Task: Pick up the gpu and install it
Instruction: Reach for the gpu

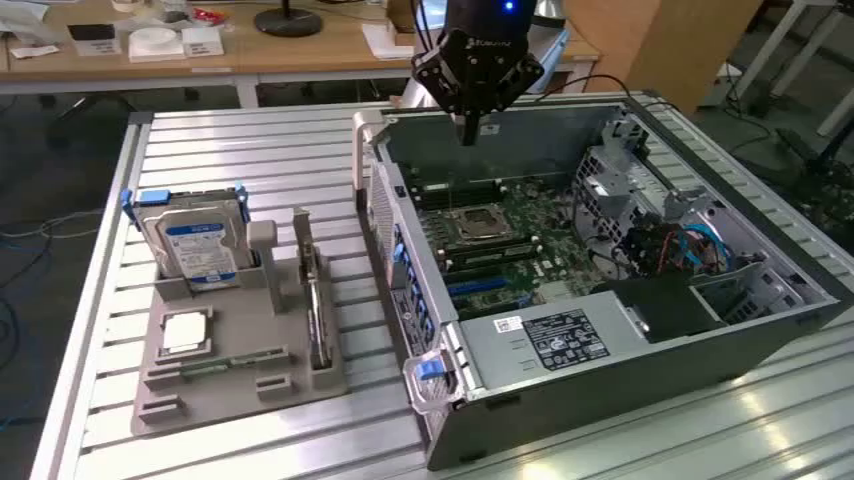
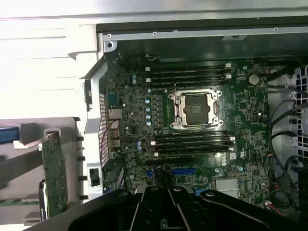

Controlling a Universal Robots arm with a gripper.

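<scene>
The gpu stands on edge in a slot of the grey holder tray at the exterior view's left, its silver bracket at the far end. In the wrist view the gpu shows its green circuit face beside the case wall. My gripper hangs over the motherboard in the open computer case, well away from the gpu. Its fingers are shut together with nothing between them, pointing down at the motherboard.
The holder tray also carries a silver hard drive in a blue frame, a processor chip and a green memory stick. Inside the case are the processor socket, memory slots and blue cables. A desk with clutter stands behind.
</scene>
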